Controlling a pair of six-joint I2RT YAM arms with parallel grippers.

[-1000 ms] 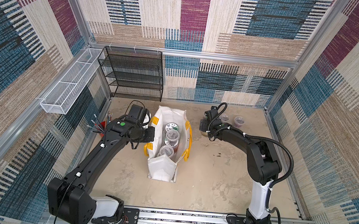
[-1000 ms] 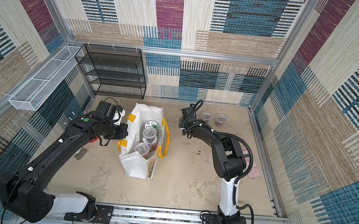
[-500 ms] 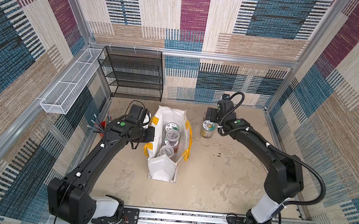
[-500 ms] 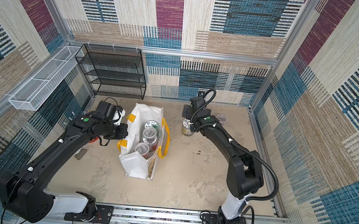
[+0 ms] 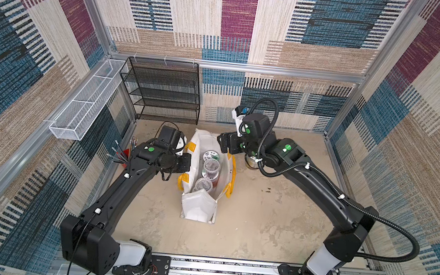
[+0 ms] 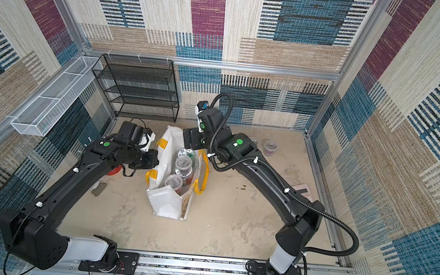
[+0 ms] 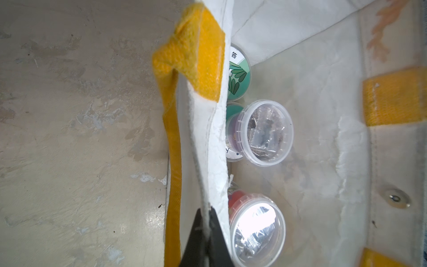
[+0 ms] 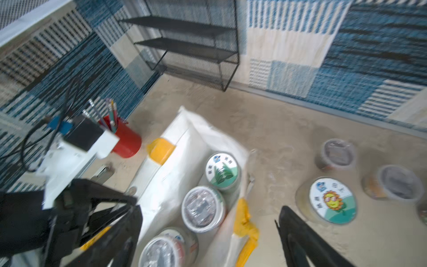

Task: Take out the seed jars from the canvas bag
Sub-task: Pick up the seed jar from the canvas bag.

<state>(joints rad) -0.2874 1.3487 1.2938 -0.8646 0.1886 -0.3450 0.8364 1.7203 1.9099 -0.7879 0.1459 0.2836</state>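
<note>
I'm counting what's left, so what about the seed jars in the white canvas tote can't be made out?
White canvas tote, bottom: in both top views, small clear-lidded tubs hide anything beneath.
Left wrist view: the tote's rim covers part of two white-green picture lids.
Right wrist view: blur makes lid print unreadable; the frame edge cuts off one container.

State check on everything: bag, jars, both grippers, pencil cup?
canvas bag: upright, mouth open.
left gripper: shut on the bag's rim.
right gripper: open, empty, above the bag mouth.
jars in bag: lids on, not yet removed.
sunflower-lid jar: out, upright on table, lid on.
clear tubs: out, lidded, on table.
red cup: upright, holding pencils.
</note>
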